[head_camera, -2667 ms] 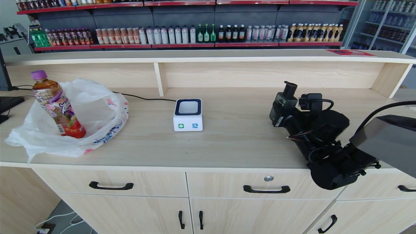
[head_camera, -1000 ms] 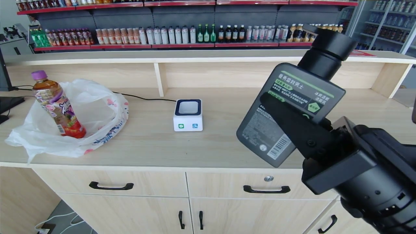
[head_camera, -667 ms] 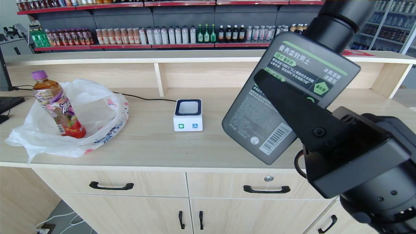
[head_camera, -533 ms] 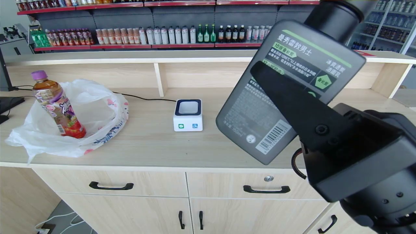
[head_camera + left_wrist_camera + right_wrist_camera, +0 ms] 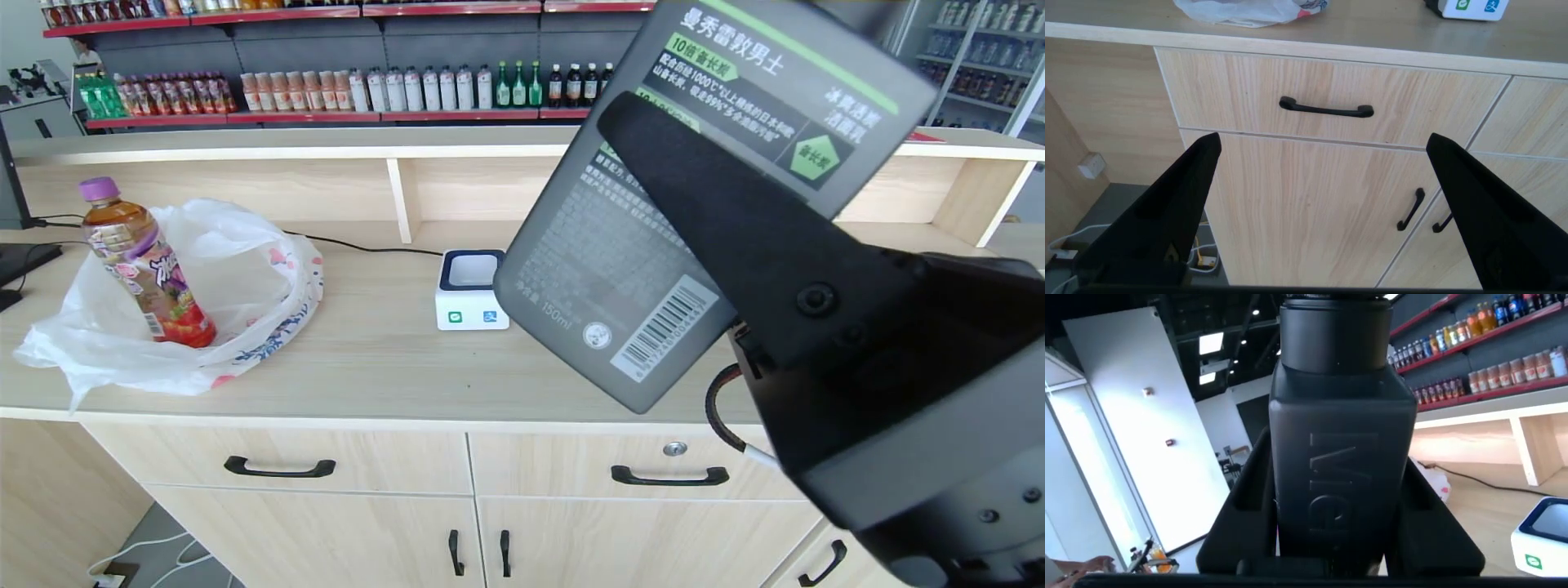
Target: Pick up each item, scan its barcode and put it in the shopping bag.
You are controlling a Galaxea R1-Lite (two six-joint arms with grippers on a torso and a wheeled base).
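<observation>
My right gripper (image 5: 735, 245) is shut on a flat dark grey bottle (image 5: 620, 269), held high and close to the head camera, barcode side facing it. In the right wrist view the dark bottle (image 5: 1335, 465) stands between my fingers (image 5: 1241, 510). The white scanner (image 5: 472, 290) sits on the counter, partly behind the bottle's lower corner. At the counter's left lies the white shopping bag (image 5: 245, 286) with a purple-capped tea bottle (image 5: 143, 265) standing in it. My left gripper (image 5: 1319, 220) hangs open at about counter height, facing the cabinet drawers.
A black cable (image 5: 351, 243) runs across the wooden counter (image 5: 367, 359) to the scanner. A raised wooden shelf (image 5: 490, 147) backs the counter. Drawer handle (image 5: 1326, 109) and cabinet doors lie before the left gripper. Drink shelves (image 5: 408, 86) line the far wall.
My right gripper has lifted the dark bottle off the counter's right side, up and leftward, toward the scanner and closer to the head camera. The bag and tea bottle have not moved.
</observation>
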